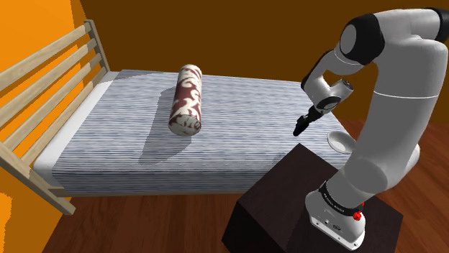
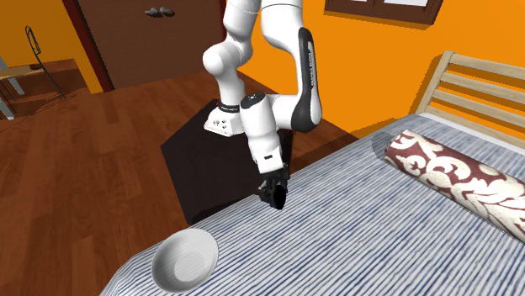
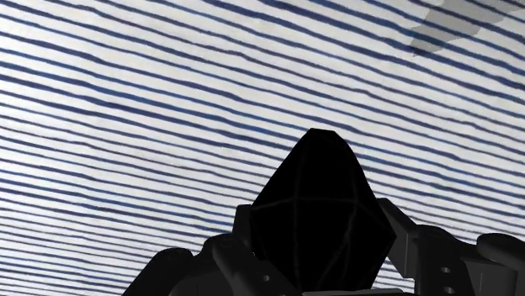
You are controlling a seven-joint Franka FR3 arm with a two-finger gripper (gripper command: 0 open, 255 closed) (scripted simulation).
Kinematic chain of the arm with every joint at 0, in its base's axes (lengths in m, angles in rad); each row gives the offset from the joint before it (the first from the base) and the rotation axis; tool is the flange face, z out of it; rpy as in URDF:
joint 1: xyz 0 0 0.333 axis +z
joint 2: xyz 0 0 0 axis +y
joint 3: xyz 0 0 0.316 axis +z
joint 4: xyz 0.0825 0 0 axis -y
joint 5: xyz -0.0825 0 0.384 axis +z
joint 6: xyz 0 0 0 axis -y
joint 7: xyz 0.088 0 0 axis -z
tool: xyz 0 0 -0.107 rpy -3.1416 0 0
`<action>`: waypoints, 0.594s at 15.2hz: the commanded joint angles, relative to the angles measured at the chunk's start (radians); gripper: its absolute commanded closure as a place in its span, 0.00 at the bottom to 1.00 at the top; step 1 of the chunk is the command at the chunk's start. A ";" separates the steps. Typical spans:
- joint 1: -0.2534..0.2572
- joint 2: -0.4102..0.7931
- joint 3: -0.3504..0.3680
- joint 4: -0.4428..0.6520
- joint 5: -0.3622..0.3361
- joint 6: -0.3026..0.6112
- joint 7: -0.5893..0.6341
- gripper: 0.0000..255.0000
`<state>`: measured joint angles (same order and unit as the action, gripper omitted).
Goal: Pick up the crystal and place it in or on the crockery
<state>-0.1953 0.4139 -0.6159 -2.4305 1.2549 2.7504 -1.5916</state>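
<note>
A black faceted crystal [image 3: 314, 202] sits clasped between my two black fingers [image 3: 225, 256], and my gripper [image 3: 315, 252] is shut on it. The gripper [image 1: 298, 129] hangs tilted just above the striped bedspread [image 1: 237, 122], near the edge of the bed next to the stand. In the second exterior view the dark crystal [image 2: 278, 200] pokes out of the gripper [image 2: 275, 192]. A white bowl [image 1: 339, 141] lies on the bedspread near the bed's corner, to the shoulder view's right of the gripper. In the second exterior view the bowl [image 2: 186, 257] is below and left of it.
A red-and-white patterned bolster [image 1: 186, 100] lies across the middle of the bed, and a slatted wooden bed end [image 1: 43, 86] stands at the shoulder view's left. The dark box stand [image 1: 288, 205] is close against the bed. Wooden floor surrounds it.
</note>
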 commanded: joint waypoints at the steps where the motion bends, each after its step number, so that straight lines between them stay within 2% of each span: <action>1: -0.043 0.012 -0.020 0.014 -0.011 -0.030 -0.044 1.00; 9: -0.224 0.101 -0.089 0.130 -0.070 -0.175 -0.170 1.00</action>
<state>-0.3941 0.5037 -0.6969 -2.3155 1.1919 2.5954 -1.7422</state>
